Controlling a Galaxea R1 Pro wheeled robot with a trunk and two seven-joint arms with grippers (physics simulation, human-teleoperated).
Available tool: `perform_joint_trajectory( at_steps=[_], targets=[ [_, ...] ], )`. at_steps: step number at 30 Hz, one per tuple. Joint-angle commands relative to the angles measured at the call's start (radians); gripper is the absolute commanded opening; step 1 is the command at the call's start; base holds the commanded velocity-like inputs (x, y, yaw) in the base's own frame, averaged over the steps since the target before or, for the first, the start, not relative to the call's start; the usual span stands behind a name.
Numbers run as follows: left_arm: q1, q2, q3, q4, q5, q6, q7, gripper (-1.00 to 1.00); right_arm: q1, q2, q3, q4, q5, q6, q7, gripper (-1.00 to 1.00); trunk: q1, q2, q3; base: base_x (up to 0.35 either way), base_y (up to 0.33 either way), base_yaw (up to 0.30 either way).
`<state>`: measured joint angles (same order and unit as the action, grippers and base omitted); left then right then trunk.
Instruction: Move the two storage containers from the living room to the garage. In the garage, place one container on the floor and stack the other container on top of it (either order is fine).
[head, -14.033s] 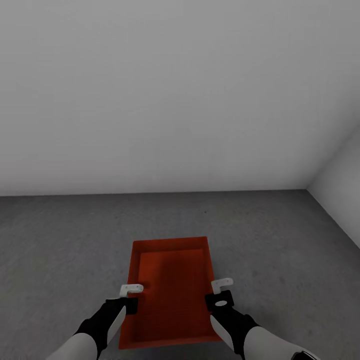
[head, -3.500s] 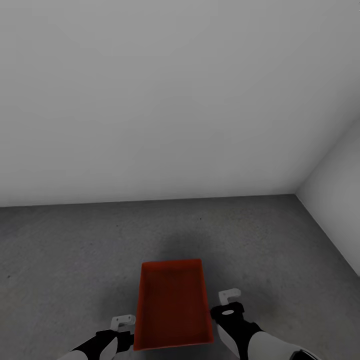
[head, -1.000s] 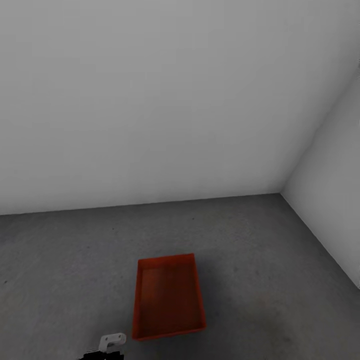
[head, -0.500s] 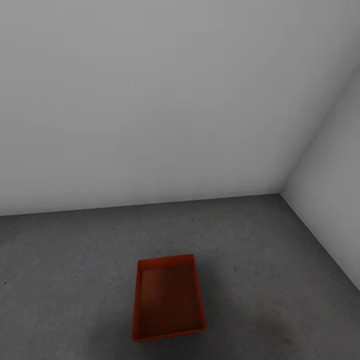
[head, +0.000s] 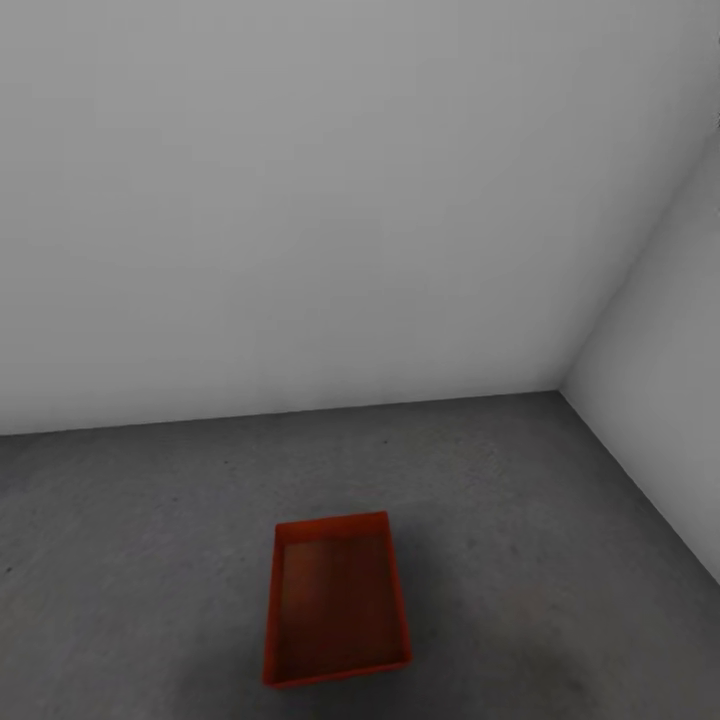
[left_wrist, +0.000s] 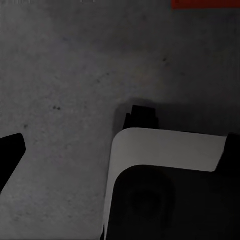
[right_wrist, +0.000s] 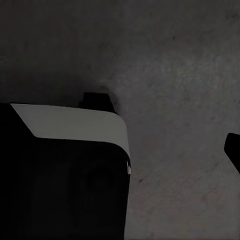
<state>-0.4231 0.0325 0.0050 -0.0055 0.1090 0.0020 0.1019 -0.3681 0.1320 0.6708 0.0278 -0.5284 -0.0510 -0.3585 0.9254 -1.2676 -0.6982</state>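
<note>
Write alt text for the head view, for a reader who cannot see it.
An open, empty orange-red storage container sits alone on the dark grey concrete floor of a bare room. Behind it, two plain white-grey walls meet in a corner to the right.

Matt plastic storage container (head: 336, 600) on rough concrete floor (head: 520, 520).

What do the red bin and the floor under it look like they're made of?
The bin looks like plastic: thin, plain, evenly orange-red walls with a smooth, dull finish. The floor looks like bare concrete: dark grey, mottled and speckled, matte, with no seams. Both are renders, so this goes by look alone.
</note>
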Motion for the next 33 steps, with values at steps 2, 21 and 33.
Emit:
perform_joint_trajectory(
  at_steps=[2, 21, 33],
  targets=[
    [0.0, 0.0, 0.0, -0.001, 0.009, 0.0, 0.001, 1.0, 0.0, 0.002, 0.008, 0.003, -0.01, -0.006, 0.0, 1.0, 0.0, 0.0, 0.002, 0.0, 0.0, 0.0],
    [0.0, 0.0, 0.0, -0.001, 0.011, 0.0, 0.001, 1.0, 0.006, 0.001, 0.007, 0.003, -0.01, -0.013, 0.0, 1.0, 0.0, 0.0, 0.032, 0.0, 0.0, 0.0],
    [0.0, 0.0, 0.0, -0.001, 0.011, 0.0, 0.001, 1.0, 0.006, 0.001, 0.008, 0.003, -0.009, -0.013, 0.001, 1.0, 0.0, 0.0, 0.051, 0.0, 0.0, 0.0]
  ],
)
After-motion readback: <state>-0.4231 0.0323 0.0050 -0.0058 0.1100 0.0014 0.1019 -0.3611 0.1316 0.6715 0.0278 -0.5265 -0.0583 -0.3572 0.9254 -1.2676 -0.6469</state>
